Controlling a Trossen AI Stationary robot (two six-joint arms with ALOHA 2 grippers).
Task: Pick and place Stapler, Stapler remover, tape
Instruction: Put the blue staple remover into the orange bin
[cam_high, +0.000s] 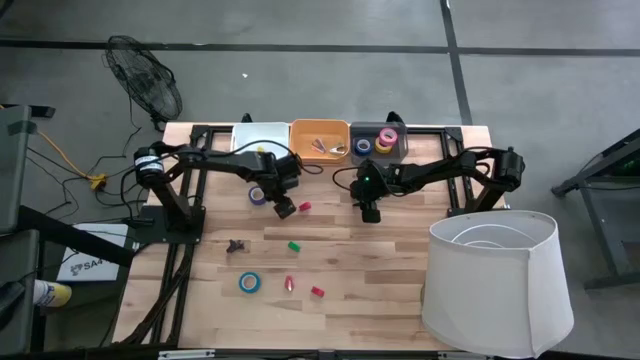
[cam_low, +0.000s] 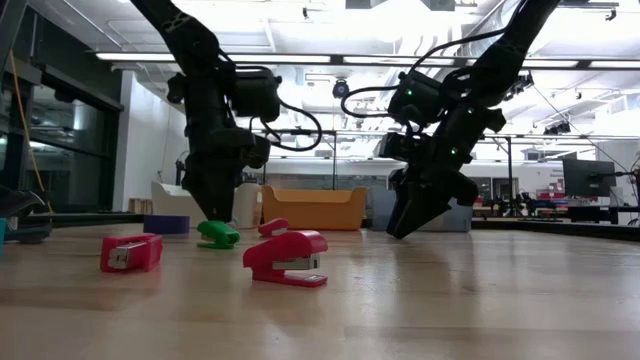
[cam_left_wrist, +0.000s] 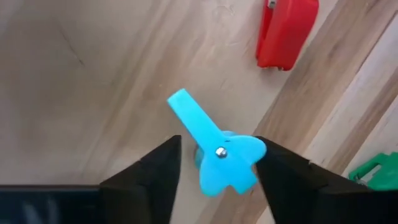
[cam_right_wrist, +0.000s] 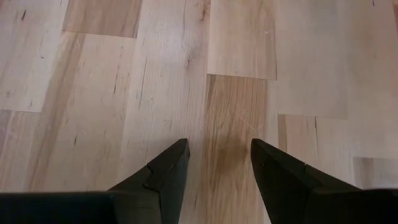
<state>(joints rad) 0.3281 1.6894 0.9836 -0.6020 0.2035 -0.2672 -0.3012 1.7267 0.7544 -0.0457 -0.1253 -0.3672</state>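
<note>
My left gripper (cam_high: 285, 208) (cam_left_wrist: 217, 165) is low over the table, open, its fingers on either side of a light blue stapler remover (cam_left_wrist: 217, 155) that lies on the wood. The high view hides that remover under the gripper. A small red stapler (cam_left_wrist: 286, 31) (cam_high: 305, 206) lies just beside it. My right gripper (cam_high: 369, 212) (cam_right_wrist: 219, 162) hangs open over bare wood near the table's middle. A purple tape roll (cam_high: 258, 194) sits behind the left gripper. A blue tape roll (cam_high: 249, 283), a black stapler remover (cam_high: 236, 245) and a green stapler (cam_high: 294, 245) lie nearer. My left gripper comes from above, pointing down, with the blue remover's winged end (cam_left_wrist: 245, 152) between its fingers. One finger (cam_left_wrist: 273, 168) stands right against that wing, and a gap shows at the other finger. I cannot tell whether it touches. The remover lies flat on the table.
White (cam_high: 260, 137), orange (cam_high: 319, 140) and grey (cam_high: 378, 140) bins line the far edge, the grey one holding tape rolls. A big white lampshade (cam_high: 495, 280) fills the near right corner. Two more small red items (cam_high: 290, 283) (cam_high: 317, 292) lie near the front.
</note>
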